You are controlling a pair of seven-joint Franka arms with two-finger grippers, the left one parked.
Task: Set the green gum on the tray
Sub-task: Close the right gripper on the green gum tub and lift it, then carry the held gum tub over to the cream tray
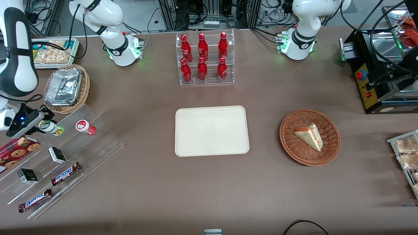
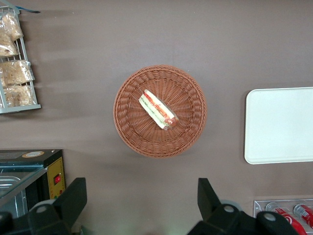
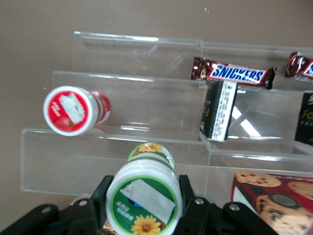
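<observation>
The green gum is a small canister with a white lid and a green-and-yellow label. It sits in my right gripper at the top step of the clear acrylic stand, toward the working arm's end of the table. In the right wrist view the gripper has a finger pressed on each side of the gum's lid. The red-labelled canister stands beside it on the next step down and shows in the wrist view too. The cream tray lies flat mid-table, bare.
The stand also holds Snickers bars, small black boxes and a cookie box. A wicker basket with a foil pan sits farther from the camera. A rack of red bottles and a basket with a sandwich flank the tray.
</observation>
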